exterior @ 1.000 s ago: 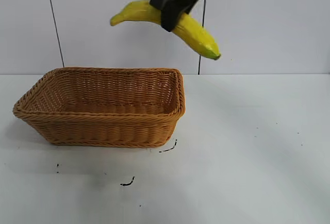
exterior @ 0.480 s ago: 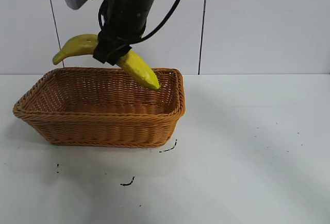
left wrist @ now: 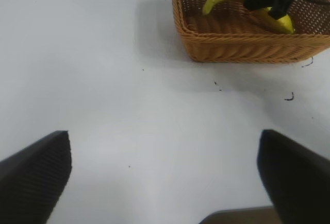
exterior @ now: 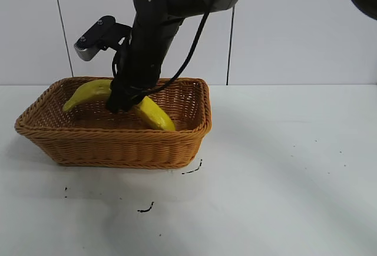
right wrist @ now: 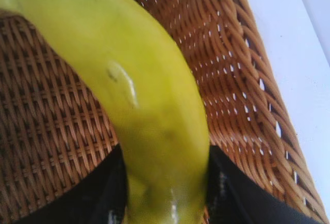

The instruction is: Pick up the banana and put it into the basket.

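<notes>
Left gripper parked near, high over bare white surface, fingers spread wide, nothing between them. Small dark specks on surface in front of basket. Basket sits left of centre. Banana inside basket, long axis running 10 o'clock to 4 o'clock in exterior view, one end raised toward 10, other end down by right wall. Right gripper reaches down into basket, fingers either side of banana's middle; grip or release: cannot tell.
</notes>
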